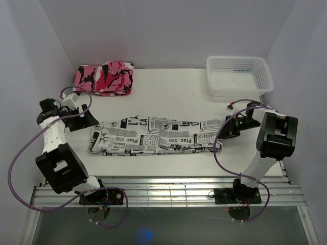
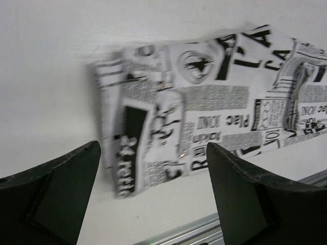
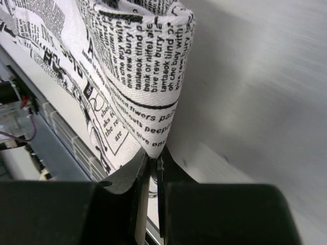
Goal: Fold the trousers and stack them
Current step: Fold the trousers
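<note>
finding one: the trousers [image 1: 156,137] lie as one long narrow strip across the middle of the bench [image 1: 173,92], running from near the left edge to near the right edge, closer to the near edge than the far one.

finding two: my right gripper [image 3: 150,161] is clenched on the right end of the strip, with the printed cloth pinched between the fingers. i judge this hold is meant to carry that end across for a fold.

finding three: my left gripper [image 2: 153,148] is released, jaws wide, just beside the left end and not touching it. i judge it is placed to take or pin that end.

finding four: the top view gives the whole layout, with the camouflage garment [image 1: 104,79] at the far left corner and the basket [image 1: 238,75] at the far right corner, both well apart from the trousers. it cannot confirm the pinch. only the right wrist view shows cloth between the fingers, and only the left wrist view shows the gap.
</note>
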Controlling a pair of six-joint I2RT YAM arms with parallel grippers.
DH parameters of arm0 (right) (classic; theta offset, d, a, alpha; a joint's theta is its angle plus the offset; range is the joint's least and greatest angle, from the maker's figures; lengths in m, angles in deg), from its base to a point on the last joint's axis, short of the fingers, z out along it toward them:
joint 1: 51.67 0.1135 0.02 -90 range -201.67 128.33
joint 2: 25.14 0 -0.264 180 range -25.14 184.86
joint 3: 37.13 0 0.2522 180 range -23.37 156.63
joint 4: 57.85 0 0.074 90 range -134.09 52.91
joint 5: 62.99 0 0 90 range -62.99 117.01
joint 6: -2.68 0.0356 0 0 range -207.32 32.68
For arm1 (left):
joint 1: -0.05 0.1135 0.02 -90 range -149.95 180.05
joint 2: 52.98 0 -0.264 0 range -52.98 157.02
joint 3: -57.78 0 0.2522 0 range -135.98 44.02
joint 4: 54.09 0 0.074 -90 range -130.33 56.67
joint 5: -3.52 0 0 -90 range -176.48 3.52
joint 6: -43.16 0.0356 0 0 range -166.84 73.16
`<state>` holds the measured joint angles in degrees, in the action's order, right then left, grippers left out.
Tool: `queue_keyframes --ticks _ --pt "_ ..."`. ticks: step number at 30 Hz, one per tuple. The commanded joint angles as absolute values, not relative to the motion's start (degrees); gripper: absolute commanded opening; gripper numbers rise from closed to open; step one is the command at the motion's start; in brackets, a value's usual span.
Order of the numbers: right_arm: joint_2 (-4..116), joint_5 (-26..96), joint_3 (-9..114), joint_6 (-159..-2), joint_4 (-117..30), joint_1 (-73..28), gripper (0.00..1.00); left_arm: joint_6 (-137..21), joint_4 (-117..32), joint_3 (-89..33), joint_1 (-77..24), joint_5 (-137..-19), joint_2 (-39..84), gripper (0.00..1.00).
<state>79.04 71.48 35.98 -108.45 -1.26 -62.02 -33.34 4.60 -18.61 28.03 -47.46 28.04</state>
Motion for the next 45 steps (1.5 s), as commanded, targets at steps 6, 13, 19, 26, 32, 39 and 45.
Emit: queue_keyframes --ticks 6,13,19,26,32,39,45 --pt "74.1 67.7 49.4 -128.0 22.7 -72.7 0.08 -16.6 13.1 -15.4 36.3 -40.4 36.8 0.92" --pt "72.3 80.2 55.0 -126.9 27.7 -72.2 0.08 -19.8 8.9 -12.9 32.3 -33.7 41.8 0.76" --pt "68.7 87.6 55.5 -116.4 21.8 -68.0 0.08 -26.0 2.1 -10.9 27.8 -33.7 43.5 0.65" --pt "63.0 87.9 52.0 -95.4 1.3 -55.5 0.08 -28.4 1.0 -12.4 25.7 -33.3 48.4 0.32" --pt "61.7 84.5 51.2 -77.2 -18.6 -43.2 0.08 -29.7 1.0 -12.5 24.0 -31.2 50.4 0.0" --pt "65.0 74.6 54.9 -71.6 -23.7 -29.7 0.08 -32.2 -0.7 -11.4 22.5 -29.7 50.4 0.0" --pt "71.4 63.1 61.5 -65.4 -25.5 -19.2 0.08 -34.8 -3.2 -9.9 21.7 -29.0 49.9 0.0"
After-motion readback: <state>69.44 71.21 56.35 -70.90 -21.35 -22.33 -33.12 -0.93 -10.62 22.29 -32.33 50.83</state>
